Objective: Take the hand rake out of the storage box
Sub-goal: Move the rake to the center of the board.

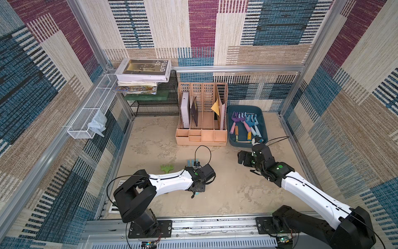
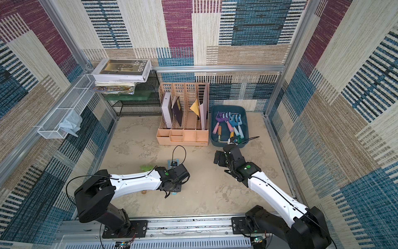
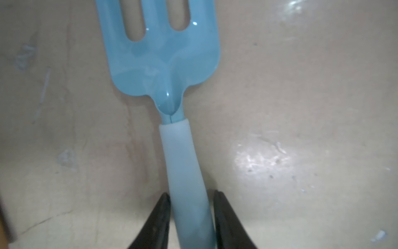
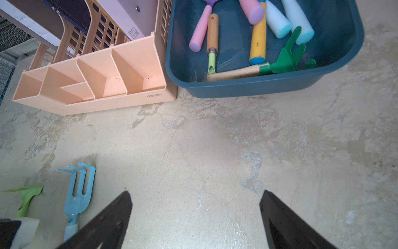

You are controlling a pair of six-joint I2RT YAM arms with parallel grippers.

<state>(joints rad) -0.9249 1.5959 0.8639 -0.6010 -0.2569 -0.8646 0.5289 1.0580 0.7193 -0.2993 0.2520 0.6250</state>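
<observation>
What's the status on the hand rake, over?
Left gripper shut on blue hand rake, lying on table. Right gripper open, short of storage box. Other rakes inside. Nothing in the way.

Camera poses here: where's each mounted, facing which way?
Top views: stereo head high over the front, looking down on the whole table; left arm and right arm show.
Left wrist: on the left arm, looking along the left gripper at the light blue rake; fingers against its handle.
Right wrist: on the right arm, looking past the open right gripper toward storage box and peach organizer.
Shared: both wrist views show the rake.
</observation>
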